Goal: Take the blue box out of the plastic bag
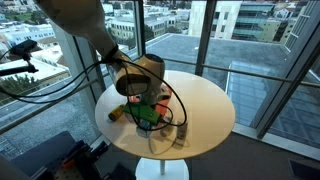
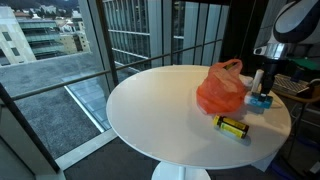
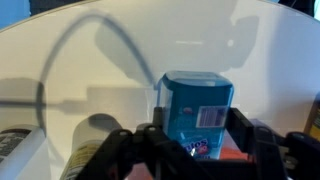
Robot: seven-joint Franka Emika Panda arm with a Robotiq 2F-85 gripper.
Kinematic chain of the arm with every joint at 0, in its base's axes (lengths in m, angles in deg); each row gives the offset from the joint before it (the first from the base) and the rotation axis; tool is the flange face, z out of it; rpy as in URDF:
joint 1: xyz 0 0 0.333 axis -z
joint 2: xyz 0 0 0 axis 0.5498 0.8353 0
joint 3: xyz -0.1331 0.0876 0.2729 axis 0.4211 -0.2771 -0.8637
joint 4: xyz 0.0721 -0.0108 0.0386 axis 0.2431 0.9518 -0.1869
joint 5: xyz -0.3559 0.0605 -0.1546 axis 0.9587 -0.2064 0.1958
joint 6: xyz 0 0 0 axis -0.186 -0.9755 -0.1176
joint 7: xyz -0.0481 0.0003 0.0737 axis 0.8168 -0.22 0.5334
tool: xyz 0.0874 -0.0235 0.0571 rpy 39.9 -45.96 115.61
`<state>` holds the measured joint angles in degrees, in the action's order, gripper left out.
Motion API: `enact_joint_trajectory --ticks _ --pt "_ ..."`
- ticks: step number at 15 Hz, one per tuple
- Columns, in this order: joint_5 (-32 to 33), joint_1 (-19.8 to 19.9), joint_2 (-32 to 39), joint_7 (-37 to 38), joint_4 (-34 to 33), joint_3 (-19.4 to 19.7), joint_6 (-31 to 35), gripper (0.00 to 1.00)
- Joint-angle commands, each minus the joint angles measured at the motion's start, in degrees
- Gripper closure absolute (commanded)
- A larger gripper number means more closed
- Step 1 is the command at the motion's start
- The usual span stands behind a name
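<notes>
The blue box (image 3: 195,105) is held in my gripper just above the round white table (image 2: 160,110), outside the orange plastic bag (image 2: 222,88) and just beside it. In an exterior view the box (image 2: 262,100) is at the table's edge in my gripper (image 2: 259,84). In the wrist view my gripper (image 3: 197,138) has one finger against each side of the box and is shut on it. The box's lower part is hidden behind the fingers. A strip of orange bag shows below the box.
A yellow and black pack (image 2: 233,127) lies on the table in front of the bag. Black cables trail over the table near the arm (image 1: 175,115). Large windows surround the table (image 1: 205,100).
</notes>
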<state>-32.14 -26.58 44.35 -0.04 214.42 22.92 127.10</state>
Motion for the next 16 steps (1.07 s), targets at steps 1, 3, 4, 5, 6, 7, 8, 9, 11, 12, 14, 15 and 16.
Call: enact_joint_trajectory --ticks 1,3,4,5,6,7,8,9,11,12,14,15,16 --pt "-1.2 1.7 3.3 -0.1 -4.0 -2.6 1.0 0.59" --pt "-1.2 2.1 4.7 0.3 -6.0 -3.7 1.1 0.59" --pt "-1.2 2.3 5.4 0.5 -7.1 -4.1 1.0 0.59" --pt "-1.2 2.5 5.9 0.6 -8.1 -4.6 0.8 0.59" --pt "-1.2 2.6 6.4 0.7 -8.9 -5.1 0.7 0.59" --pt "-1.0 2.7 6.7 0.9 -9.6 -5.4 0.6 0.59" --pt "-0.9 2.9 6.9 0.9 -10.0 -5.7 0.7 0.59" --pt "-0.6 2.9 6.9 0.9 -10.1 -5.8 0.6 0.59" --pt "0.6 2.7 6.8 1.4 -9.6 -5.5 0.8 0.59" --pt "1.0 2.5 6.7 1.4 -9.2 -5.4 1.0 0.59" --pt "2.1 2.2 6.2 1.4 -7.8 -5.2 1.2 0.59" --pt "2.6 2.1 5.9 1.3 -7.1 -5.1 1.4 0.59" --pt "3.1 2.1 5.7 1.3 -6.5 -5.1 1.5 0.59"
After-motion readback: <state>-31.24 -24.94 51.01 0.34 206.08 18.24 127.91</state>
